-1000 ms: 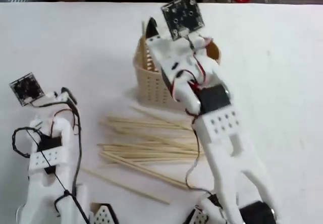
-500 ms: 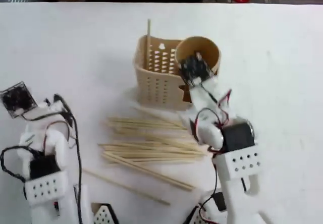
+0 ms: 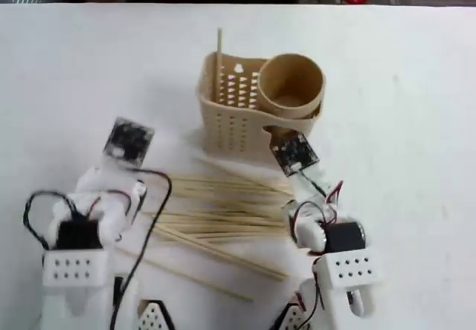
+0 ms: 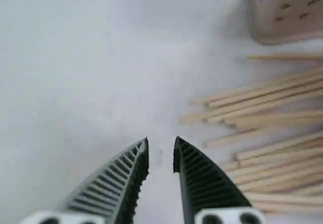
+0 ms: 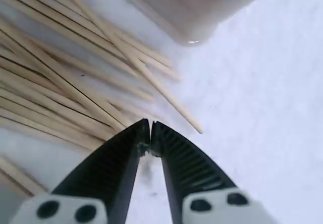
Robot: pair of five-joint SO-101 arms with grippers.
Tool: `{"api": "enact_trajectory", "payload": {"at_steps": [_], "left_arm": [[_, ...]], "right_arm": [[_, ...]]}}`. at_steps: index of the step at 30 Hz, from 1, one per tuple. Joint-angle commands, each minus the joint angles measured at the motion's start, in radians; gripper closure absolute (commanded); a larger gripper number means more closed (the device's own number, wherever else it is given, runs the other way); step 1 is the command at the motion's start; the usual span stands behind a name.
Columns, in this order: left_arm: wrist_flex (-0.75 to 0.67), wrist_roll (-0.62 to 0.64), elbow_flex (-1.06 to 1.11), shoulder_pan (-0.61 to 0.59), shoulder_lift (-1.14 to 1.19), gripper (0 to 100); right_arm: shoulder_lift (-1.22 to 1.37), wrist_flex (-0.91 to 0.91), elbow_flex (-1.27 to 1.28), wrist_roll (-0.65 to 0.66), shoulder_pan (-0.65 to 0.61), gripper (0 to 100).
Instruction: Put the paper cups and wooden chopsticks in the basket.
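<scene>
1. High view: the wooden chopsticks (image 3: 223, 215) lie in a loose fan on the table (image 3: 82, 70), just near of the basket (image 3: 227, 125) and between the two arms. One single chopstick (image 3: 219, 51) stands upright at the basket's far left corner. A paper cup (image 3: 291, 85) sits in the basket's right half.
2. At the pile's left edge the left gripper (image 4: 161, 151) hangs low over bare table, its jaws a narrow gap apart with nothing between them. Over the pile's right ends the right gripper (image 5: 150, 132) has its tips pressed together and holds nothing.
3. The sticks look light, stiff and thin, and probably smooth enough to roll or slip. They lie flat, so a pinch across the middle of a few together seems safer than one at a tapered end, where they would likely pivot.
4. The cup looks light and easy to crush, so a gentle pinch on its rim wall would suit.
5. No readable writing or label shows on the cup, basket or sticks.
</scene>
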Motion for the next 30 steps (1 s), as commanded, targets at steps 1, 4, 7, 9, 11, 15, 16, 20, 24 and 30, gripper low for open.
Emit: {"api": "enact_trajectory", "payload": {"at_steps": [1,4,7,9,11,15,16,20,24,30], "left_arm": [[0.175,-0.109,-0.262,0.061,0.280,89],[0.324,-0.267,-0.420,0.090,0.521,90],[0.358,-0.420,-0.462,0.090,0.633,90],[0.351,-0.488,-0.430,0.087,0.638,90],[0.350,-0.535,-0.381,0.087,0.613,90],[0.325,-0.664,-0.261,0.094,0.512,90],[0.316,-0.686,-0.232,0.094,0.484,90],[0.308,-0.735,-0.160,0.142,0.392,94],[0.316,-0.620,-0.167,0.265,0.355,89],[0.212,-0.517,-0.150,0.501,0.360,88]], "right_arm": [[-0.013,-0.045,0.017,0.017,0.012,98.1],[-0.013,-0.051,0.023,0.017,0.028,98.1],[-0.013,-0.051,0.023,0.017,0.065,98.1],[-0.022,-0.051,0.023,0.009,0.102,98.1],[-0.022,-0.058,0.021,0.008,0.139,98.1],[-0.022,-0.079,0.021,-0.035,0.171,98.1],[-0.022,-0.079,0.021,-0.037,0.182,98.1],[-0.022,-0.104,0.025,-0.043,0.220,98.1],[-0.022,-0.147,0.054,-0.043,0.222,98.1],[-0.022,-0.188,0.080,-0.043,0.217,98.1]]}}
